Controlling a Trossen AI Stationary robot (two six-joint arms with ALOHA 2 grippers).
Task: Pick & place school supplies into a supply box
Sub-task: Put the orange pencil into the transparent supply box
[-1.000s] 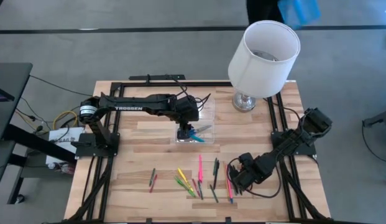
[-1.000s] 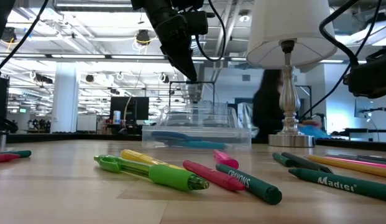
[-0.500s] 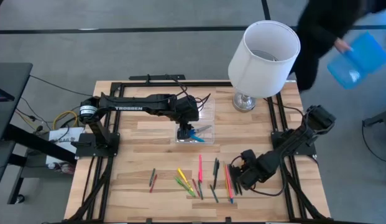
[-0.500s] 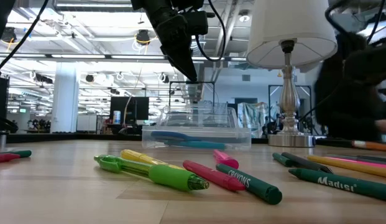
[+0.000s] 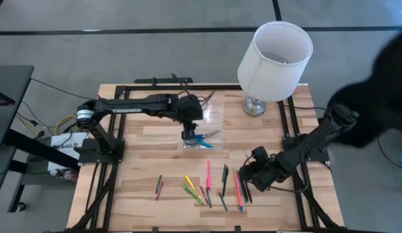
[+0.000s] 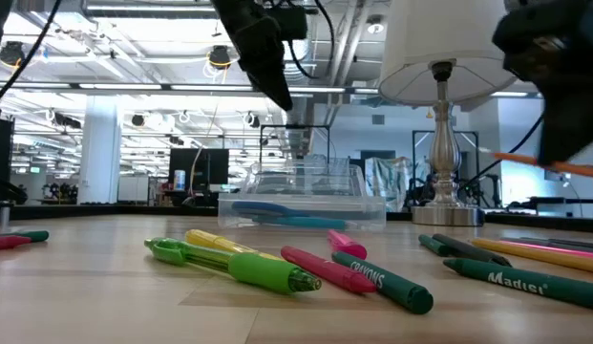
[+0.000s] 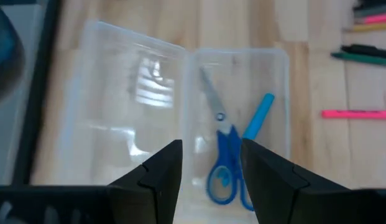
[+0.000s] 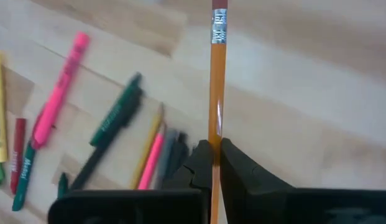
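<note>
Lamp (image 5: 273,61) crowds the supply box (image 5: 204,126) — bare wood (image 5: 142,168) left.

The left gripper (image 7: 208,163) hangs parted at table centre; the right gripper (image 8: 215,151), at four o'clock, is clamped tight.

Bright even overhead light; soft shadows; wrist views blurred, backlit low view.

Table: my wooden table (image 5: 142,175) carried everything.
Six o'clock: pens (image 5: 204,184) lay scattered.
Twelve o'clock: clear box (image 5: 210,126), lamp (image 5: 254,105).
</note>
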